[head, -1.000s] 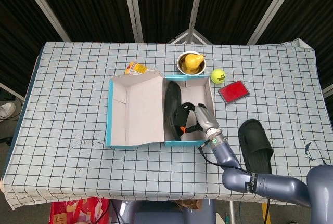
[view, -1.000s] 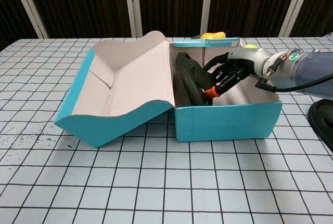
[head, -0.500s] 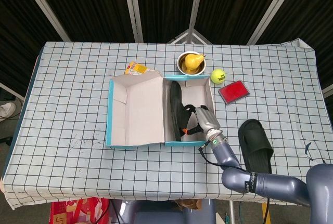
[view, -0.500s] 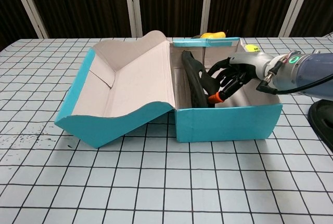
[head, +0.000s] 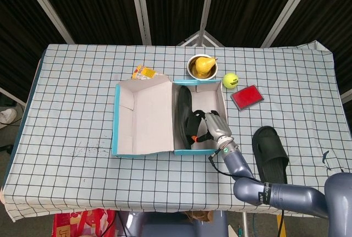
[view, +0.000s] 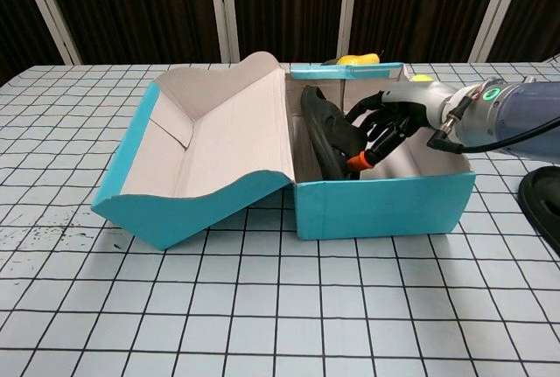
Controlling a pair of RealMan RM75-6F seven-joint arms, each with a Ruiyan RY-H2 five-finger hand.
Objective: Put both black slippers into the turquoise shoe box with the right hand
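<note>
The turquoise shoe box (head: 199, 151) (view: 385, 206) lies open in the middle of the table, its lid (head: 146, 116) folded out to the left. One black slipper (head: 185, 113) (view: 325, 132) stands on its edge inside the box, against the left wall. My right hand (head: 212, 126) (view: 385, 123) reaches into the box from the right and grips that slipper at its strap. The second black slipper (head: 269, 152) (view: 542, 202) lies flat on the cloth to the right of the box, beside my right forearm. No view shows my left hand.
Behind the box stand a white bowl with a yellow pear (head: 201, 65), a tennis ball (head: 230, 80) and a flat red case (head: 247, 97). A small snack packet (head: 144, 72) lies by the lid's far corner. The checked cloth reaches the table edges.
My right hand shifted the upright slipper a little to the right inside the box, then back toward the left wall. The slipper outside has not moved.
</note>
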